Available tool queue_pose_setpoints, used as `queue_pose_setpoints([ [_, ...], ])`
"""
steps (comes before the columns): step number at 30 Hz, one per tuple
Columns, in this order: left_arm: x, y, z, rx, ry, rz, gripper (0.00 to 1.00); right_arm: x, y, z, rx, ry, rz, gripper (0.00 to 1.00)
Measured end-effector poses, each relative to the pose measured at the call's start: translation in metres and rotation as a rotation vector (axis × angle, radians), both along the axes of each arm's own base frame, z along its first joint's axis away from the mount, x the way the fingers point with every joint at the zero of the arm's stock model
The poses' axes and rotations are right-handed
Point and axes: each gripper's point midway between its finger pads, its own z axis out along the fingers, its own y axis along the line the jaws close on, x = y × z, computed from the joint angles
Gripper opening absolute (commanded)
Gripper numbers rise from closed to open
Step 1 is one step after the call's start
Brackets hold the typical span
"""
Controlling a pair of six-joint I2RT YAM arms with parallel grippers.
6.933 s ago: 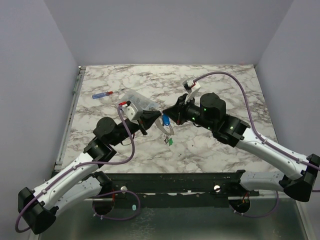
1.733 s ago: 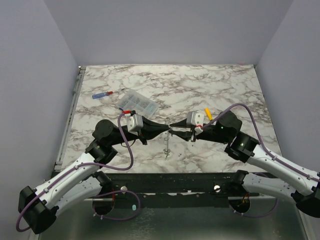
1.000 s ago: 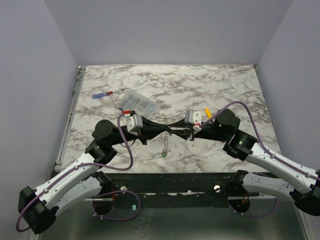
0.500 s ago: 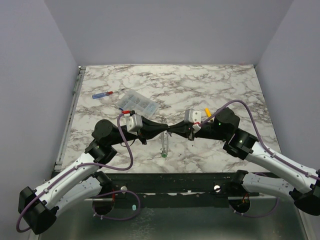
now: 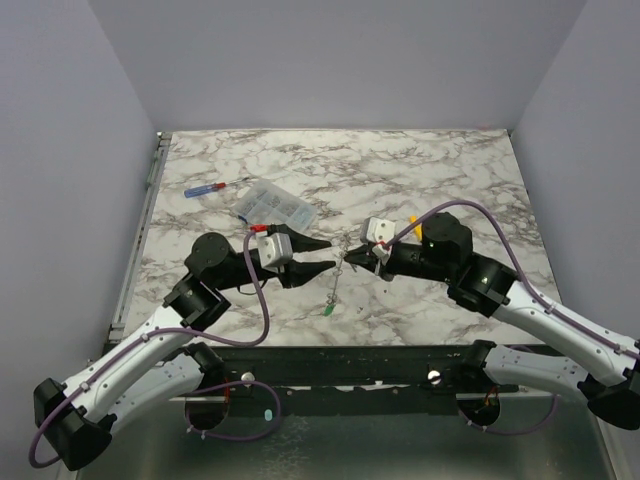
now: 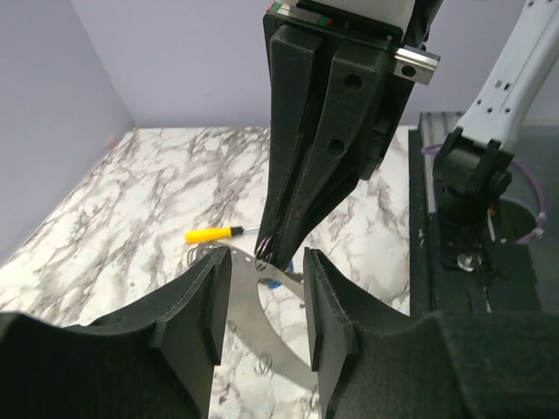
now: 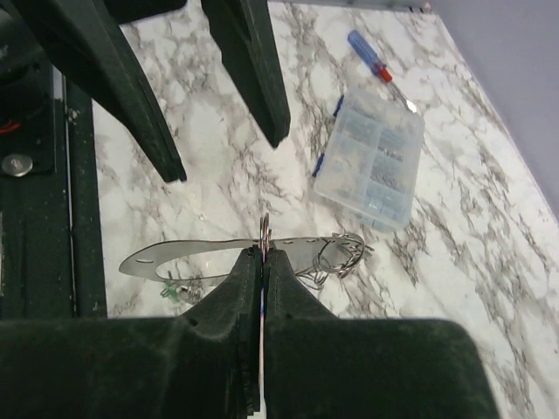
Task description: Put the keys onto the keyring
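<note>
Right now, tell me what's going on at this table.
The right tool is shut on the keyring, pinching it by its top. A green key sits at the ring's lower end. The left tool faces it, open, with its fingers on either side of the right tool's tip and gripping nothing. The box and the blue screwdriver lie apart at the back left.

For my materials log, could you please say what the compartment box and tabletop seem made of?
The compartment box looks like clear plastic: its contents show through. The tabletop looks like marble or marble-print laminate, white with grey veins; I cannot tell which.
</note>
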Motion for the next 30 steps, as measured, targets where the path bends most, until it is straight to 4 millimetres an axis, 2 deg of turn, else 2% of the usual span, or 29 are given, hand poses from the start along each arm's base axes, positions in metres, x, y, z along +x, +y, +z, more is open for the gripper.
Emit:
queue_pose_setpoints([
  [7, 0.002, 0.003, 0.001, 0.098, -0.047, 0.004, 0.47, 0.002, -0.018, -0.012, -0.12, 0.033, -0.058, 0.01],
  [16, 0.012, -0.014, -0.017, 0.206, 0.049, -0.035, 0.48, -0.004, -0.03, -0.012, -0.198, 0.066, -0.057, 0.01],
  [21, 0.0, -0.035, -0.03, 0.28, 0.081, -0.096, 0.48, -0.009, -0.033, -0.021, -0.232, 0.09, -0.051, 0.01],
  [24, -0.011, -0.046, -0.036, 0.326, 0.073, -0.126, 0.44, -0.011, -0.034, -0.023, -0.24, 0.099, -0.043, 0.01],
  [30, -0.013, -0.048, -0.047, 0.38, 0.049, -0.116, 0.36, -0.015, -0.033, -0.028, -0.252, 0.118, -0.022, 0.01],
])
